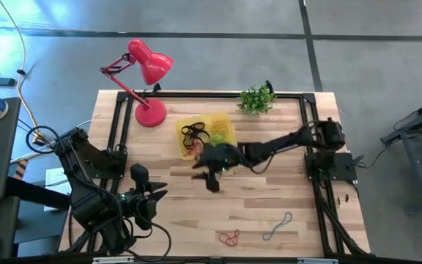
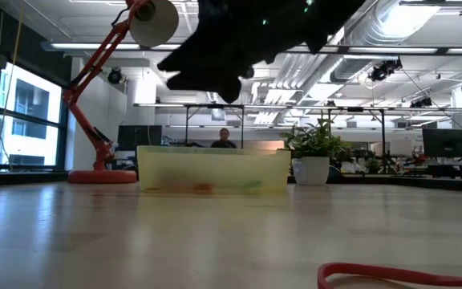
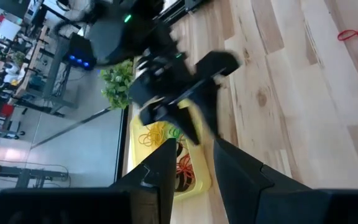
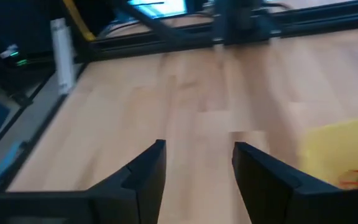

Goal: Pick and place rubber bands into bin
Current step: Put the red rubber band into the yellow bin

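Observation:
The yellow translucent bin (image 1: 222, 121) sits on the table's far middle and holds black, orange and green rubber bands (image 1: 194, 134). In the low view the bin (image 2: 213, 170) stands behind the hovering right gripper (image 2: 207, 76). My right gripper (image 1: 205, 178) hangs open and empty above the wood just near of the bin; its wrist view shows open fingers (image 4: 194, 165) over bare table, with the bin (image 4: 340, 152) at the side. A red band (image 1: 229, 237) and a grey-blue band (image 1: 277, 226) lie flat near the table's near edge. My left gripper (image 1: 158, 194) waits open at the near left.
A red desk lamp (image 1: 149, 88) stands left of the bin, and a small potted plant (image 1: 256, 99) sits at the far edge. A black frame rail runs along the table's far edge and sides. Bare wood lies between the bin and the loose bands.

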Robot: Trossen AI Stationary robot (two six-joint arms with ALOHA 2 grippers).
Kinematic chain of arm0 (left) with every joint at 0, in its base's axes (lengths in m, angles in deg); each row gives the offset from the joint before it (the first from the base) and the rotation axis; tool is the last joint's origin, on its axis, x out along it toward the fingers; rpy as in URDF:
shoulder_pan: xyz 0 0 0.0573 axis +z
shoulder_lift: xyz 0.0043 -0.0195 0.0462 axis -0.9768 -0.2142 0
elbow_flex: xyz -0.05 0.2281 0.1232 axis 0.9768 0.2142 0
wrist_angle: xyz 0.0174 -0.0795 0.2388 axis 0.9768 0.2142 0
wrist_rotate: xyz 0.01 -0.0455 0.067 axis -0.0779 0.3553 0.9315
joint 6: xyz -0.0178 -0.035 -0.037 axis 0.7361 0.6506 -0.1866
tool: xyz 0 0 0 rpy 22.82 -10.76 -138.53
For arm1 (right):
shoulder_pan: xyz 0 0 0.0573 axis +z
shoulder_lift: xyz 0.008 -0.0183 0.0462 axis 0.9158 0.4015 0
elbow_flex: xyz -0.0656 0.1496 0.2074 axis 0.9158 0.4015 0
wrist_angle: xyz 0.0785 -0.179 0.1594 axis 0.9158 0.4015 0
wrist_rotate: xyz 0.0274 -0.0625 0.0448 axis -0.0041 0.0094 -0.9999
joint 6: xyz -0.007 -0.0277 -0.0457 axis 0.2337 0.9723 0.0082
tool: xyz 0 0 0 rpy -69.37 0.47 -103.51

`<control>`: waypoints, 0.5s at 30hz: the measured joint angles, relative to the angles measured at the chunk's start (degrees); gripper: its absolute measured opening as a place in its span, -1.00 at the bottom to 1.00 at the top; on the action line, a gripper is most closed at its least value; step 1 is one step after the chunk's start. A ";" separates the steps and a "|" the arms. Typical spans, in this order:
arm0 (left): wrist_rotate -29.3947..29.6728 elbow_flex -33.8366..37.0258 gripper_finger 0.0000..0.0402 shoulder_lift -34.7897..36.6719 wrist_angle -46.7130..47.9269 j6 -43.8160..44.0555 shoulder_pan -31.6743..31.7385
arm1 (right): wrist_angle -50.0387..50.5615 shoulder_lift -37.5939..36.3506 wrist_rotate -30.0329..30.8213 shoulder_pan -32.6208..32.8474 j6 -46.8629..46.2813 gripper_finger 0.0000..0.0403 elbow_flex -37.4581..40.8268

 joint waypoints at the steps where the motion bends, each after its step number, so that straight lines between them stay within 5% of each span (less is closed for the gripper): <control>1: 0.01 0.00 -0.52 0.00 -0.01 -0.01 0.00 | 0.03 0.00 0.52 1.19 -0.09 -0.14 0.00; 15: 0.03 0.00 -0.52 0.00 -0.01 0.00 0.00 | 0.13 -0.07 6.86 11.47 -1.47 -0.34 0.00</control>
